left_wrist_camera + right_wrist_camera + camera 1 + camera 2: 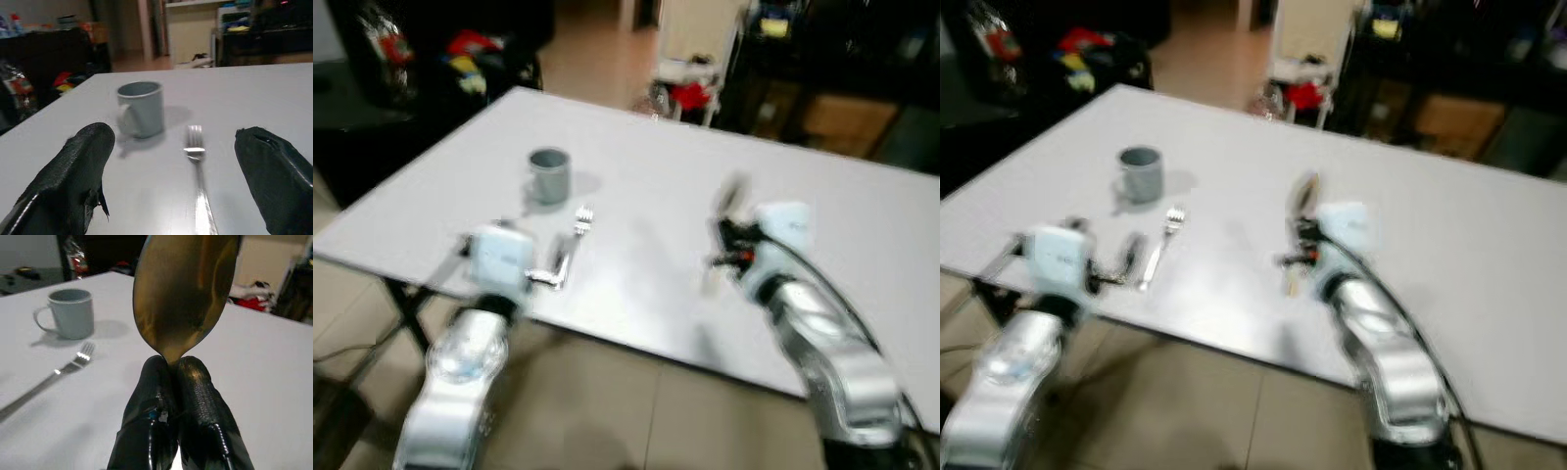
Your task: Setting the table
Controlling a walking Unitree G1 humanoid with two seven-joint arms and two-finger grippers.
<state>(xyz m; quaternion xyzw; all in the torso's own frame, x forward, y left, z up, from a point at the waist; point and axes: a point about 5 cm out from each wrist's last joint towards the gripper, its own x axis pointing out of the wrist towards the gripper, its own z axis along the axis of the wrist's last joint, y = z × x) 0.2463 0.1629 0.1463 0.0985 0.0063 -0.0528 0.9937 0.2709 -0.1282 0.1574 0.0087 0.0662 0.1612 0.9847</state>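
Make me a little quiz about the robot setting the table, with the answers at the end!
1. True or false: the fork lies flat on the white table.
2. What is the right gripper pinching? A) a knife B) a spoon C) a napkin
3. Fill in: the grey ____ stands to the left of the fork's prongs, seen from the open left gripper.

Key: 1 true. 2 B. 3 mug.

My head cameras look down and forward over the table. Each wrist camera sits low, close behind its fingers; both share the mug and fork ahead.
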